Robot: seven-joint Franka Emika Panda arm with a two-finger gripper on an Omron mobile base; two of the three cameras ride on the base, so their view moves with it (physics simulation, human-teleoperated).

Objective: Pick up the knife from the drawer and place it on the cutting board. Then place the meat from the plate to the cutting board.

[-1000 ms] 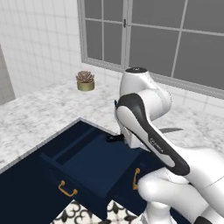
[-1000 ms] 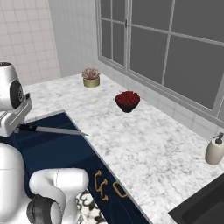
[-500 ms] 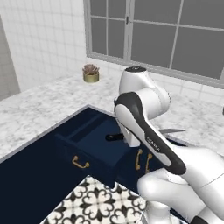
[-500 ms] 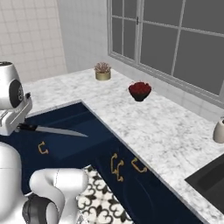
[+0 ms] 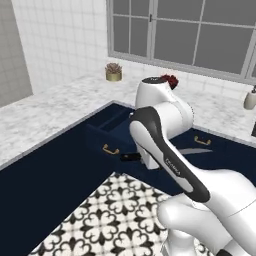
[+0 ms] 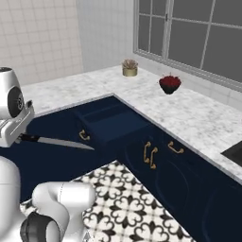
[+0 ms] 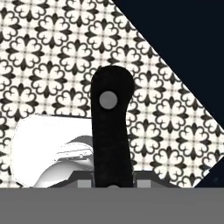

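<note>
My gripper (image 6: pixel 20 137) is shut on the knife (image 6: pixel 64 142) by its black handle. The silver blade sticks out level to the right, in the air in front of the navy cabinets. In the left base view the knife handle (image 5: pixel 131 157) pokes out left of my arm and the blade tip (image 5: pixel 198 150) shows on the right. The hand view looks down the black handle (image 7: pixel 111 131) at the patterned floor. The drawer (image 6: pixel 113 124) stands open, with its brass pull (image 6: pixel 84 135) facing me, away from the knife. The cutting board, the meat and the plate are out of view.
A potted plant (image 6: pixel 129 67) and a dark bowl of red fruit (image 6: pixel 169 84) stand on the marble counter (image 6: pixel 198 113) below the window. Narrower navy drawers with brass pulls (image 6: pixel 150 154) line the corner. Patterned floor tiles (image 6: pixel 132 203) lie below me. A soap bottle (image 5: pixel 250 97) stands at far right.
The whole picture has shifted: the base has backed away from the counter, so the drawer looks farther off and floor shows. The knife stays in the shut gripper.
</note>
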